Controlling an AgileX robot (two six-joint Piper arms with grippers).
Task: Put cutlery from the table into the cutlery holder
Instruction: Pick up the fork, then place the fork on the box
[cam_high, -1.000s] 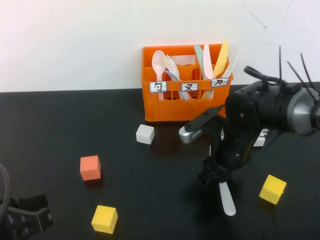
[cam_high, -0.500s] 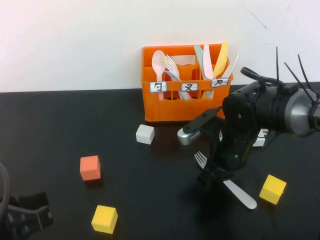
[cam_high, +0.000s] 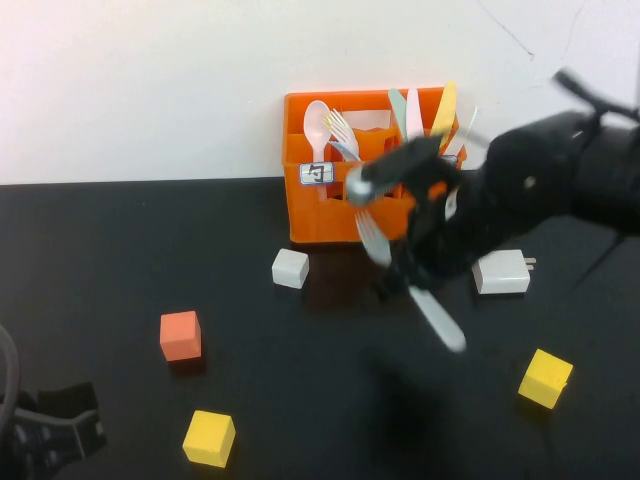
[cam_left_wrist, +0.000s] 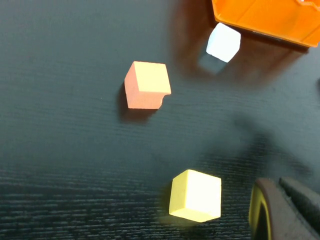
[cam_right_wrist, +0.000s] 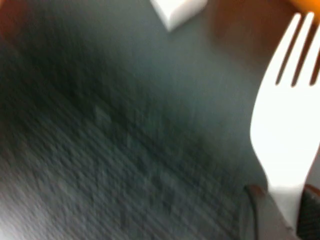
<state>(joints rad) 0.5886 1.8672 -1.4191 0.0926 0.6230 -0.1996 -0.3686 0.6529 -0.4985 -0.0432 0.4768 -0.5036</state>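
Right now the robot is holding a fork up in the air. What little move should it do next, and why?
Probably carry it a little farther toward the orange cutlery holder. The right gripper is shut on the grey fork, lifted off the black table, in front of the holder and not yet above a compartment. A fork already stands in the holder. The left gripper sits shut at the near left.

Right tool (cam_high: 415, 285) risen off table (cam_high: 120, 260) with grey fork (cam_high: 405, 275) clamped, carried toward orange cutlery holder (cam_high: 310, 225); charger block (cam_high: 500, 272) uncovered.
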